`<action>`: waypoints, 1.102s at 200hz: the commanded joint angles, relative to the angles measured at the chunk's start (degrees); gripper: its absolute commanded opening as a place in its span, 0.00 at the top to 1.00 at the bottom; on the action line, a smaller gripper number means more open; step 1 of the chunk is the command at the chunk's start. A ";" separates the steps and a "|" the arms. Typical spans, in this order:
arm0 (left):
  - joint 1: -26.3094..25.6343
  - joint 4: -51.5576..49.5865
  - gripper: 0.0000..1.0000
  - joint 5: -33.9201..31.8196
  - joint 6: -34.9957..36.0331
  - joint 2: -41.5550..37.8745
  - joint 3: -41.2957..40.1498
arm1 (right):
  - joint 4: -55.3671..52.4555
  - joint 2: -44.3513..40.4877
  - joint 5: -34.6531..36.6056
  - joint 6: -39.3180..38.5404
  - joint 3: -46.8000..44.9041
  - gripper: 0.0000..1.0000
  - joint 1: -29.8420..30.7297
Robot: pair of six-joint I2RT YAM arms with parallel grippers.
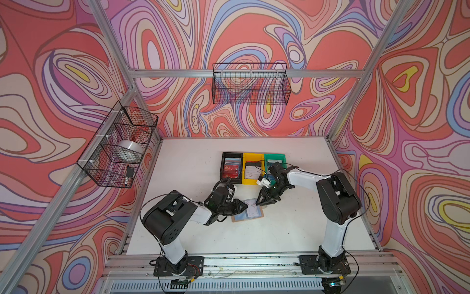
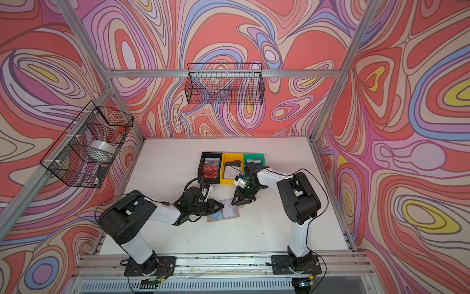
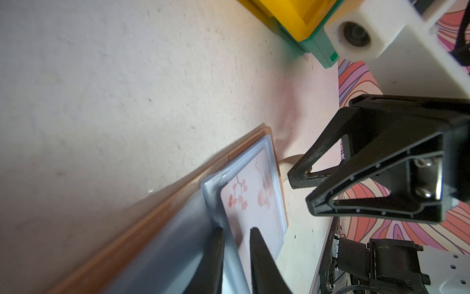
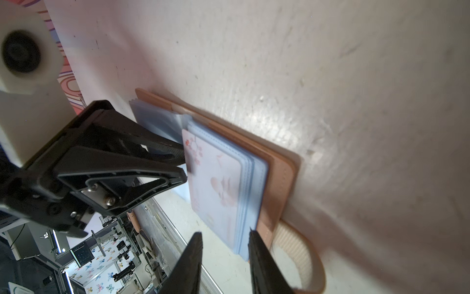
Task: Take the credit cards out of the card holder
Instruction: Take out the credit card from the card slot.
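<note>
ok so in both top views the card holder [image 1: 250, 213] [image 2: 225, 215] is lying open and flat on the white tabletop [image 1: 187, 237] [image 2: 165, 216], between the two arms and a bit nearer than the row of bins: black bin [image 1: 223, 155] [image 2: 203, 155], yellow bin [image 1: 250, 155] [image 2: 230, 155], green bin [image 1: 276, 155] [image 2: 254, 155]; the black one has red cards [image 1: 231, 171] [image 2: 210, 171] in it; the left hand [image 1: 246, 207] [image 2: 222, 205] comes at the holder from its left end and the right hand [image 1: 259, 202] [image 2: 234, 202] sits over its far right corner; a pale credit card [image 1: 251, 206] [image 2: 227, 208] lies on the top page; left wrist view next: the left hand [image 3: 236, 230] has its fingers [image 3: 262, 254] a narrow gap apart with the edge of a bluish sleeve [image 3: 211, 201] running up between them, one finger lying over the blossom-print credit card [image 3: 254, 203], but honestly can't tell if it's pinching anything; the right hand [image 3: 302, 191] there is spread with nothing between the fingers, tips just beside the holder's rounded tab [image 3: 287, 163]; tan cover of the card holder [image 3: 157, 216] flat on the tabletop; right wrist view: the credit card [image 4: 216, 178] pokes out of the sleeve [image 4: 254, 178] stack a little toward the left hand [image 4: 183, 163], whose tips sit right at that edge; the right hand [image 4: 225, 233] has its own fingers standing apart around the near end of the stack; the card holder [image 4: 279, 173] lies flat under the pages and a beige strap [image 4: 300, 254] curls out next to it
</note>
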 commanded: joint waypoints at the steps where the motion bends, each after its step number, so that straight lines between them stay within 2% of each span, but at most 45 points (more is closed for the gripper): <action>1: -0.73 -3.47 0.77 -0.67 0.49 1.50 -0.21 | 0.57 -0.49 0.40 0.52 0.44 0.66 0.66; 51: -0.77 -3.57 0.77 -0.69 0.58 1.50 -0.33 | 2.74 2.96 -0.42 1.72 1.03 0.66 3.54; 139: -0.79 -2.72 0.77 -0.64 0.24 1.85 -0.68 | 2.34 3.62 1.70 2.00 1.07 0.66 3.62; 180: -0.79 -2.70 0.84 -0.66 0.14 1.94 -0.40 | 2.43 4.78 1.52 1.76 0.85 0.66 3.59; 205: -0.83 -3.65 0.94 -0.57 0.30 1.55 -0.41 | 2.46 5.17 1.25 1.73 0.92 0.66 3.59; 220: -0.83 -4.20 0.96 -0.38 0.50 0.87 -0.76 | 2.69 5.27 1.08 1.73 0.94 0.66 3.63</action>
